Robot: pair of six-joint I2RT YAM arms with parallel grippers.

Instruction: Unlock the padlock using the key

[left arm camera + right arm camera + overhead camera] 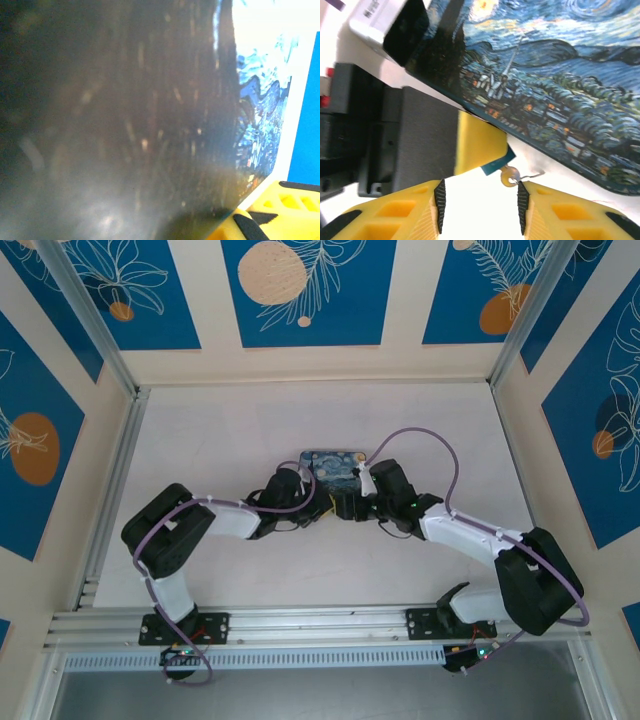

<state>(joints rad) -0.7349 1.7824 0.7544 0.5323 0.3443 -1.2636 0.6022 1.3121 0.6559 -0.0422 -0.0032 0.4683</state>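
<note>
Yellow, black-padded fingers of our right gripper (480, 195) are standing moderately apart, gripping nothing, just short of the tiny blue-grey padlock with its brassy loop (501, 171). That lock is sitting at the near edge of the dark-blue swirly-print box (580, 100), touching a yellow finger (475, 145) of our left gripper (318, 507), whose grip we cannot tell. We are judging that a thin silvery sliver (532, 175) beside the loop may be the key; closing off-centre risks nudging the lock askew or knocking that sliver away.

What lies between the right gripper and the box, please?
In the right wrist view, the padlock lies there, beside a yellow finger near the box.
</note>
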